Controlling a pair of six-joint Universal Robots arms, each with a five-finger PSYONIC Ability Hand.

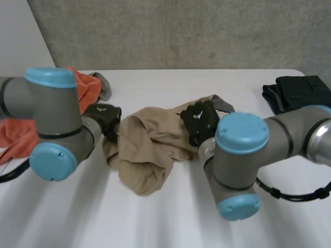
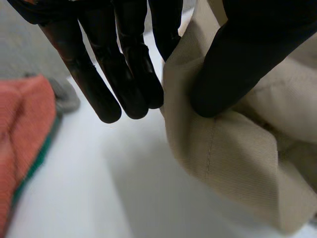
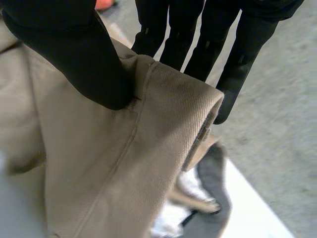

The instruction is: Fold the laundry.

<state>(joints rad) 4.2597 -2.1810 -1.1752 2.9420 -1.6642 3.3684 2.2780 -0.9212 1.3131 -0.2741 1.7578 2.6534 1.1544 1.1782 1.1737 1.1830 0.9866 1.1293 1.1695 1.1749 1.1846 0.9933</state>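
Observation:
A tan garment (image 1: 150, 147) lies crumpled in the middle of the white table (image 1: 170, 227). My left hand (image 1: 103, 118) is at its left edge. In the left wrist view the thumb (image 2: 233, 64) presses a fold of the tan cloth (image 2: 233, 163) against the fingers (image 2: 124, 79), pinching it. My right hand (image 1: 199, 121) is at the garment's right end. There the thumb (image 3: 74, 59) sits on top of a tan hem (image 3: 148, 148) and the fingers (image 3: 198, 49) are behind it, pinching the cloth.
An orange cloth (image 1: 85, 90) with a grey piece (image 1: 103, 85) beside it lies at the back left. A folded dark garment (image 1: 297, 93) sits at the back right. Grey cloth (image 3: 210, 193) lies under the tan hem. A concrete wall stands behind the table.

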